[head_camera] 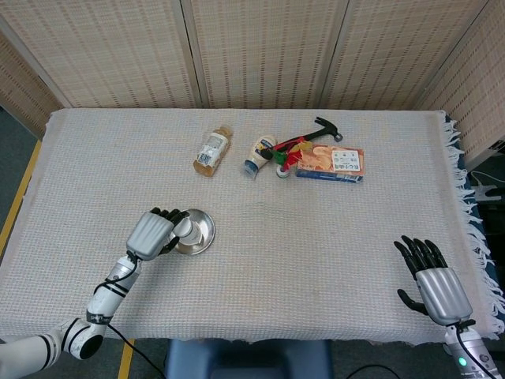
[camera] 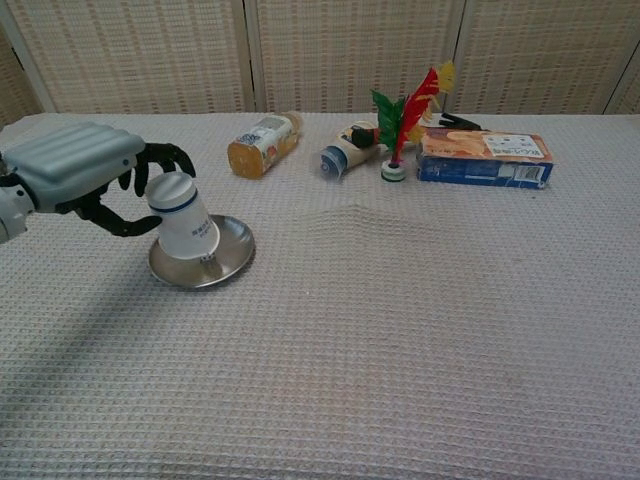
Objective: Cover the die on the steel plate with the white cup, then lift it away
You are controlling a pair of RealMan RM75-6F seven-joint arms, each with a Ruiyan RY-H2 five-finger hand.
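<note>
The white cup (camera: 185, 216) is upside down over the steel plate (camera: 226, 255), tilted towards the left with its lower rim just above the plate. My left hand (camera: 85, 172) grips it around its upper part. In the head view my left hand (head_camera: 151, 234) hides most of the cup (head_camera: 183, 228) over the left part of the plate (head_camera: 201, 230). The die peeks out under the cup's rim. Near the front right corner of the table, my right hand (head_camera: 435, 283) hovers with its fingers spread, holding nothing.
At the back of the table lie a brown bottle (camera: 263, 143), a white jar (camera: 345, 151), a feathered shuttlecock (camera: 398, 128), a hammer (head_camera: 319, 129) and a flat orange box (camera: 483, 158). The cloth has a low wrinkle (camera: 350, 214) in the middle.
</note>
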